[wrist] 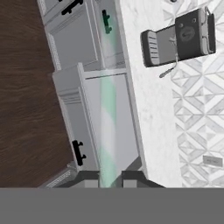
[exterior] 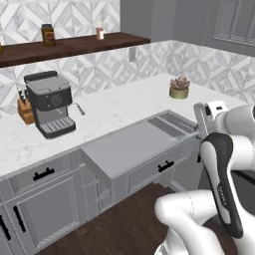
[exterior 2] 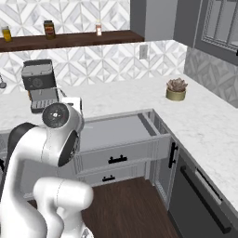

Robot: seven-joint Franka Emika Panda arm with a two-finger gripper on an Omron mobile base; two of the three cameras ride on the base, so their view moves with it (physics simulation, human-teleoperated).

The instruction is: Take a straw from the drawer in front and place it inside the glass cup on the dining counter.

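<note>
Hand view, looking down along the gripper: finger tips close together at the lower edge, holding nothing, a pale green translucent strip running up the picture from between them. Below it, the drawer pulled open, grey bottom bare, black bar handle on its front, dark wooden floor to the left. Coffee machine on the white marble worktop at upper right. Left base view: same drawer standing out from the cabinets, coffee machine behind it, potted succulent farther right on the worktop. Right base view: drawer open beside the arm.
</note>
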